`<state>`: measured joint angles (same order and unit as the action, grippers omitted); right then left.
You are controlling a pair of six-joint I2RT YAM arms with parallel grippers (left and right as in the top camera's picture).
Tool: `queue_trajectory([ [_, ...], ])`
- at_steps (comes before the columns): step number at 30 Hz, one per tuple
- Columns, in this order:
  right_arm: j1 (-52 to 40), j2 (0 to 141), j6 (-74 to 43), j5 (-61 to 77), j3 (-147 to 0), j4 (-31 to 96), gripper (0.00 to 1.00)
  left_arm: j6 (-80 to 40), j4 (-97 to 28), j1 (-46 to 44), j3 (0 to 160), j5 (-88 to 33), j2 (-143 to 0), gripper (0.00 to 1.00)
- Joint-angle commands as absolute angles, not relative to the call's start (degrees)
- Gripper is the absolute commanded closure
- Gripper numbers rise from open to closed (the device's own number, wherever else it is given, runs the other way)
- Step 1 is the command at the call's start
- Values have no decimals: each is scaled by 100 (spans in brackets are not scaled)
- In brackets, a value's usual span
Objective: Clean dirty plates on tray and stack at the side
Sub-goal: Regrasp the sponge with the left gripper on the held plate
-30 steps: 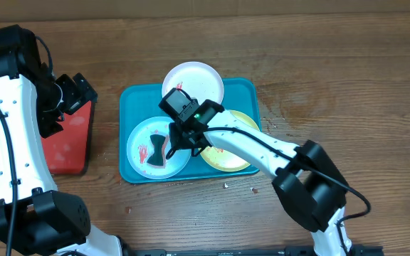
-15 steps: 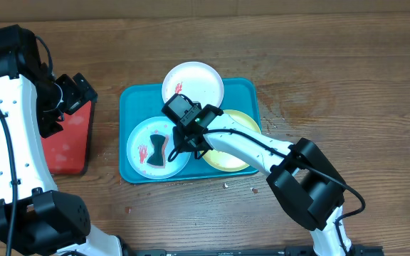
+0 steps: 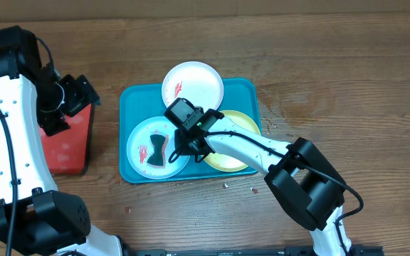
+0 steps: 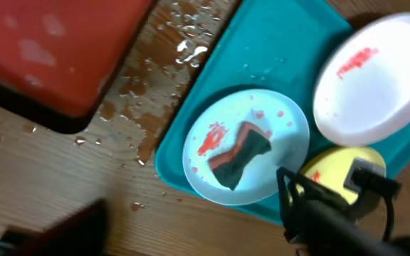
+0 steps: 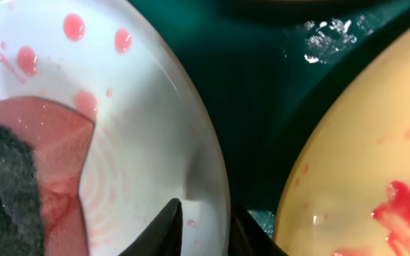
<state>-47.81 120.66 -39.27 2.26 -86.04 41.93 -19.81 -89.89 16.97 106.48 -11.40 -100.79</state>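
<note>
The teal tray [image 3: 130,103] holds three smeared plates: the white plate [image 3: 198,85] at the back, the pale blue plate [image 3: 142,139] front left, the yellow-green plate [image 3: 226,158] front right. A dark, red-stained sponge [image 3: 156,147] lies on the pale blue plate. My right gripper [image 3: 182,148] is closing around that plate's right rim; in the right wrist view its fingers [image 5: 208,227] straddle the rim [image 5: 141,128], beside the sponge [image 5: 6,185] and the yellow-green plate [image 5: 361,142]. My left gripper [image 3: 73,99] hovers open and empty over the red tray.
A smaller red tray [image 3: 66,146] with a dark rim lies left of the teal tray. Water drops [image 4: 141,107] wet the wood between them. Small crumbs [image 3: 226,185] lie by the teal tray's front edge.
My right gripper has come down to the pale blue plate's rim, uncovering more of the white plate. My left gripper has turned a little over the red tray.
</note>
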Motion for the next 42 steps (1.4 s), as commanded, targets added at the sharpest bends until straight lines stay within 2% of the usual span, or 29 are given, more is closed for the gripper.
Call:
queue_trajectory([
  [1, -4799, 12057, -3972, 268, -8571, 4160, 85, -1516, -8986, 1461, 10508, -1485, -10095, 51],
  [2, -4799, 12057, -3970, 268, -8571, 4160, 86, -1518, -8965, 1372, 10416, -1463, -10095, 61],
  [3, -4799, 12057, -3970, 268, -8571, 4160, 86, -1518, -8934, 1282, 10324, -1437, -10095, 62],
  [4, -4799, 12057, -3972, 268, -8571, 4163, 86, -1520, -8838, 1153, 10178, -1420, -10097, 51],
  [5, -4799, 12057, -3970, 268, -8571, 4165, 86, -1522, -8764, 1087, 10112, -1422, -10097, 30],
  [6, -4799, 12057, -3970, 270, -8571, 4165, 86, -1522, -8661, 1015, 10049, -1426, -10097, 15],
  [7, -4799, 12057, -3970, 270, -8571, 4163, 86, -1522, -8624, 954, 10016, -1424, -10097, 5],
  [8, -4799, 12057, -3970, 268, -8571, 4163, 85, -1522, -8565, 917, 10014, -1422, -10097, 0],
  [9, -4799, 12057, -3970, 268, -8571, 4163, 83, -1522, -8523, 917, 10014, -1439, -10097, 9],
  [11, -4792, 12057, -3972, 268, -8571, 4150, 82, -1448, -8390, 873, 9915, -1490, -10097, 34],
  [12, -4790, 12057, -3972, 268, -8571, 4136, 81, -1356, -8372, 845, 9861, -1490, -10097, 40],
  [14, -4788, 12057, -3972, 268, -8571, 4119, 80, -1166, -8344, 729, 9614, -1487, -10097, 45],
  [17, -4788, 12057, -3970, 272, -8571, 4095, 78, -1155, -7992, 504, 8976, -1492, -10097, 59],
  [24, -4788, 12057, -3968, 311, -8571, 4095, 77, -1007, -6497, -231, 7406, -1494, -10097, 57],
  [29, -4788, 12057, -3970, 314, -8571, 4077, 80, -1031, -6049, -390, 7081, -1494, -10097, 51],
  [34, -4788, 12057, -3972, 436, -8571, 4080, 82, -1181, -5601, -395, 6619, -1490, -10097, 52],
  [41, -4794, 12060, -4080, 397, -8565, 4073, 81, -1175, -5367, -395, 6423, -1483, -10097, 52],
  [42, -4794, 12060, -4082, 392, -8552, 4071, 77, -1177, -5349, -395, 6423, -1485, -10097, 52],
])
